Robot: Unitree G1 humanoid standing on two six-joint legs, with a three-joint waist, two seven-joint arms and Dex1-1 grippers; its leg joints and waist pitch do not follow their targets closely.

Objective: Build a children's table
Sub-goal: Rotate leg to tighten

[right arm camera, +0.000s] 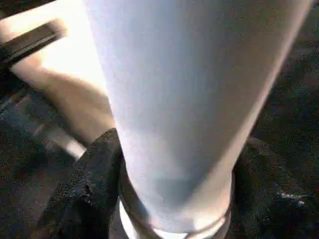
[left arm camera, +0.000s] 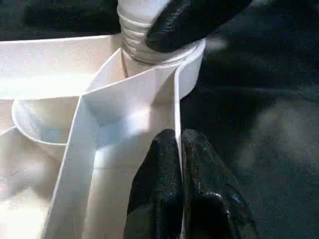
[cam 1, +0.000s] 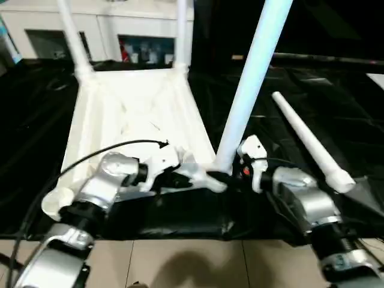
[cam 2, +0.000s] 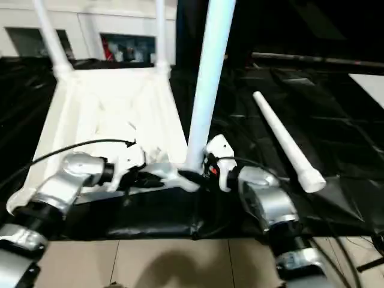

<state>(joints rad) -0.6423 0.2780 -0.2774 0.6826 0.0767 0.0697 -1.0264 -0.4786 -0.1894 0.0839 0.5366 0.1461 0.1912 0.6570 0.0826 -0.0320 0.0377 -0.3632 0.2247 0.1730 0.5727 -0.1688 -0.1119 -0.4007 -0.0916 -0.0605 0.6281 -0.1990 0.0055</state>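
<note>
The small white plastic rectangular rimmed tabletop lies upside down on the large table covered in wrinkled black sheeting. Two long white tapered tube legs stand in its far corner sockets, one at eleven o'clock and one at twelve o'clock. A third white leg rises from the near corner socket at about five o'clock of the top, leaning slightly toward one o'clock. A fourth white tube leg lies loose on the black sheeting at three o'clock, well apart from the top.

The left tool is clenched on the thin rim wall of the tabletop just beside that near socket. The right tool grasps the base of the third leg, one black finger on each side of the tube.

Near the robot, the black sheeting ends at a beige tiled floor. Beyond the table, a white cabinet with open shelves stands against the far wall.
</note>
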